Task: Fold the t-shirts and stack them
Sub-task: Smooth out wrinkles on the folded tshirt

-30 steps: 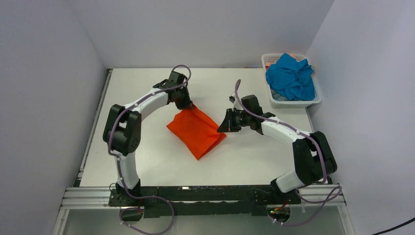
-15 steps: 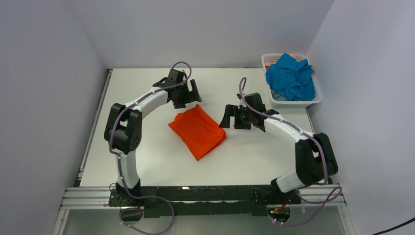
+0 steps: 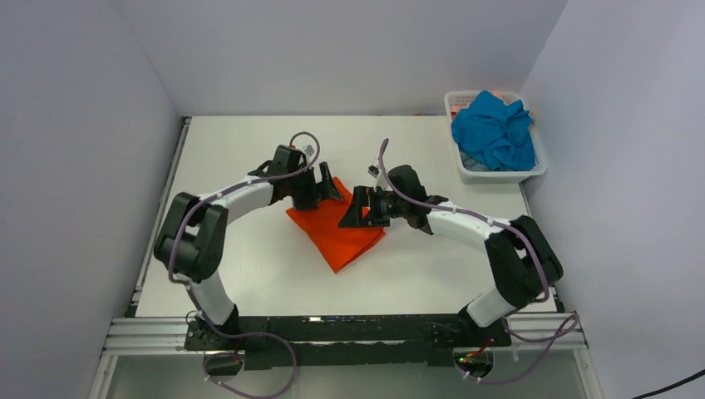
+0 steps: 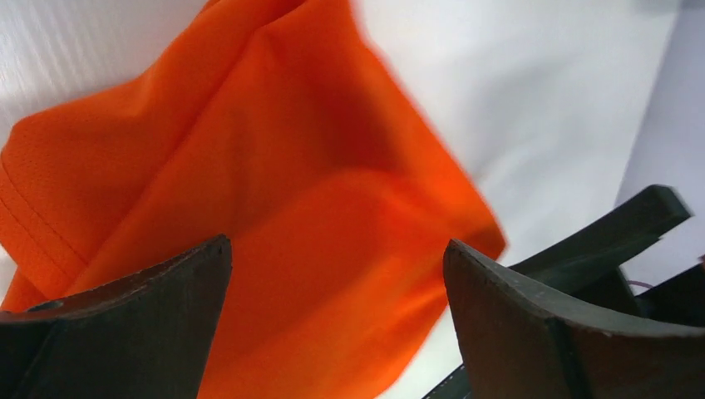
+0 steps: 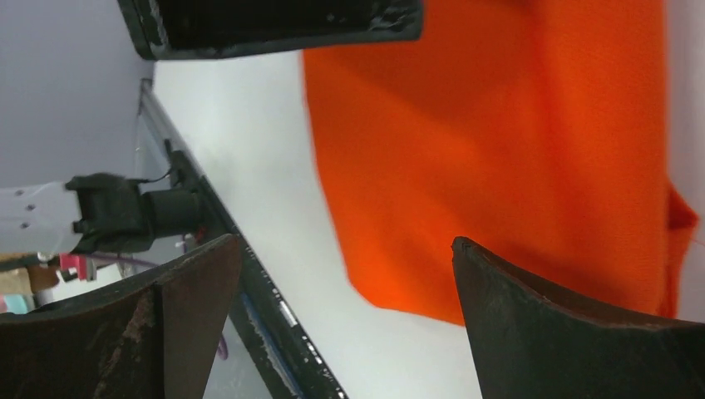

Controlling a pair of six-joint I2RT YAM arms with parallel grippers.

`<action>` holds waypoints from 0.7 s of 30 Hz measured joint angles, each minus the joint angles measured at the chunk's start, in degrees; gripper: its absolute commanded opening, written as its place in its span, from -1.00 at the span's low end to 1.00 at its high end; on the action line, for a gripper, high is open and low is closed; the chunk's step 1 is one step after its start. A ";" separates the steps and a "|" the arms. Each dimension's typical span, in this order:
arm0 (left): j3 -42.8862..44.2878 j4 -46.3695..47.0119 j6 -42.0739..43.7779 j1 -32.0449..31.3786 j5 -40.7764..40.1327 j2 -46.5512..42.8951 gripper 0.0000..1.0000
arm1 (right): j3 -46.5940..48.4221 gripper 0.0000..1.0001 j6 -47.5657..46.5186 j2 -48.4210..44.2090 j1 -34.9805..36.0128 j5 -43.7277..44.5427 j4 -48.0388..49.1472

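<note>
A folded bright orange t-shirt (image 3: 339, 234) lies flat in the middle of the table. It fills much of the left wrist view (image 4: 274, 191) and the upper right of the right wrist view (image 5: 515, 150). My left gripper (image 3: 324, 186) hovers open over the shirt's far left part, holding nothing (image 4: 337, 258). Just to its right, above the shirt's far right edge, my right gripper (image 3: 356, 209) is open and empty (image 5: 345, 249). The two grippers face each other closely. A crumpled teal blue t-shirt (image 3: 492, 129) sits in the basket at the back right.
The white mesh basket (image 3: 532, 171) stands at the table's back right corner by the wall. Walls close in the left, far and right sides. A metal rail (image 3: 332, 328) runs along the near edge.
Both grippers opened and let go of the orange t-shirt's far corners, which dropped flat. Both then moved inward and nearer, over the shirt.
</note>
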 measured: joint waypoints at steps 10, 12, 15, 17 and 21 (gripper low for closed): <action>-9.70 9.70 -5.46 2.12 0.52 2.12 0.99 | 2.08 1.00 0.92 14.93 -8.13 -5.01 2.27; -13.92 11.78 -6.99 1.92 0.24 -0.98 0.99 | 4.72 1.00 -0.09 16.70 -8.81 -5.27 1.36; -21.94 13.94 -10.03 0.39 -0.68 -8.00 0.99 | 8.98 1.00 -2.78 18.03 -9.09 -4.11 -1.66; -26.03 13.75 -11.41 -1.05 -1.62 -12.68 0.99 | 10.58 1.00 -4.39 17.70 -9.03 -3.28 -3.45; -28.70 9.46 -12.07 -2.84 -5.07 -20.79 0.99 | 11.30 1.00 -6.84 13.75 -8.44 -2.78 -5.88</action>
